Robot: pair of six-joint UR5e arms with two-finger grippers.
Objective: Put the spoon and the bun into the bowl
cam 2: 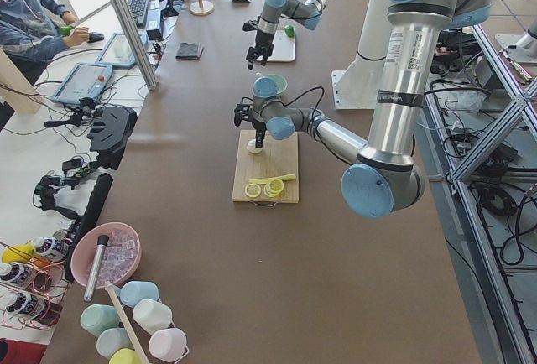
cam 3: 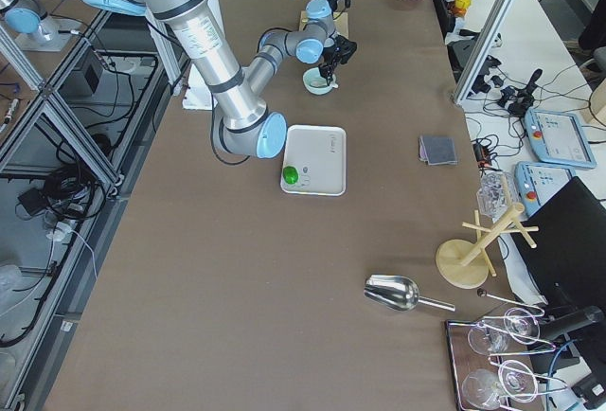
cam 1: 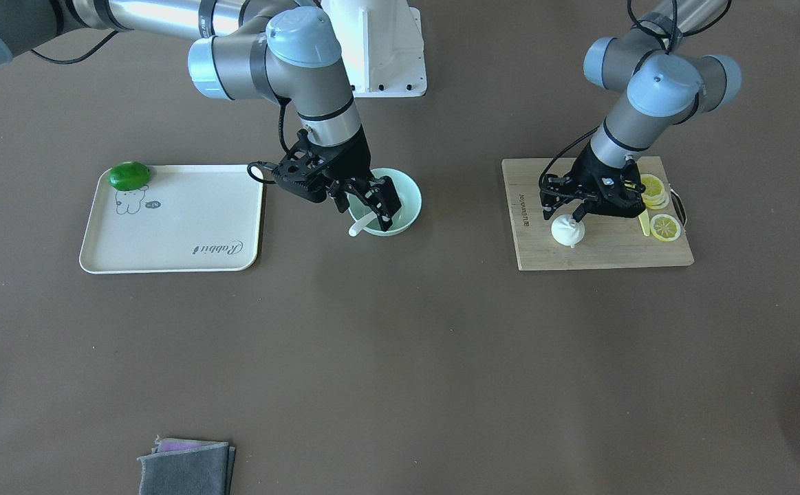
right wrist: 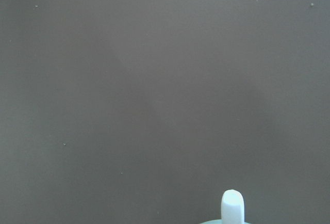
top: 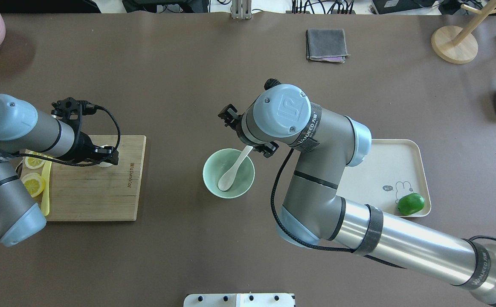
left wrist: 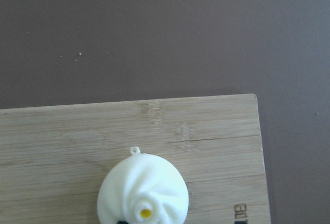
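Note:
The pale mint-green bowl point(cam 1: 410, 206) stands mid-table, also in the overhead view point(top: 213, 170). The white spoon point(cam 1: 360, 225) lies in it, scoop down, handle leaning on the rim point(top: 230, 175); its handle tip shows in the right wrist view point(right wrist: 232, 206). My right gripper point(cam 1: 366, 206) is open just above the bowl, not holding the spoon. The white pleated bun point(cam 1: 568, 232) sits on the wooden cutting board point(cam 1: 606, 251) and fills the bottom of the left wrist view point(left wrist: 143, 193). My left gripper point(cam 1: 565, 214) is open right over the bun, fingers on either side of its top.
Lemon slices point(cam 1: 665, 227) and a slim yellow-green knife point(cam 1: 644, 221) lie on the board behind the left gripper. A cream tray point(cam 1: 186, 227) with a green lime point(cam 1: 129, 176) lies beside the bowl. A folded grey cloth point(cam 1: 186, 467) lies near the table's far edge.

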